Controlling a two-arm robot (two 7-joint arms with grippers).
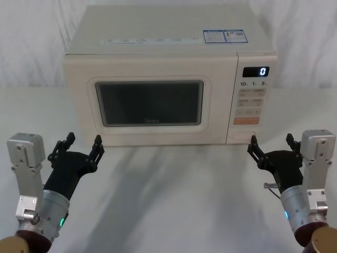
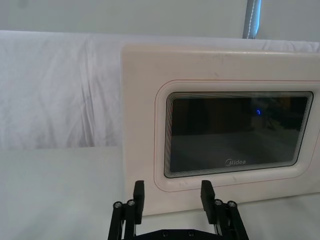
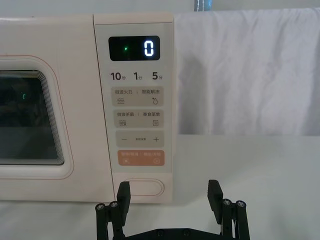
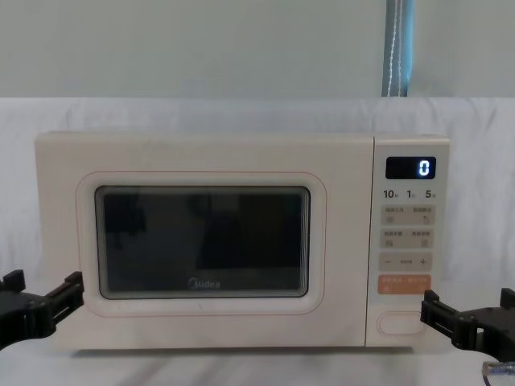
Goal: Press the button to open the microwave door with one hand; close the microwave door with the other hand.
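Microwave door flush shut; both your grippers low before it, fingers apart.

Your door fills the oven's front left of the control panel. The button sits at the panel's bottom, under the orange key. Left gripper points at the door's lower left corner, jaws released, gripping nothing. Right gripper hangs just before the button, jaws released, not touching.

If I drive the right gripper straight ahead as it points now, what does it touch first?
Most likely the lower control panel: the right gripper, fingers open, faces the button, which sits toward one finger, not centred. Depth is unclear; that finger may meet the button or its surround first.
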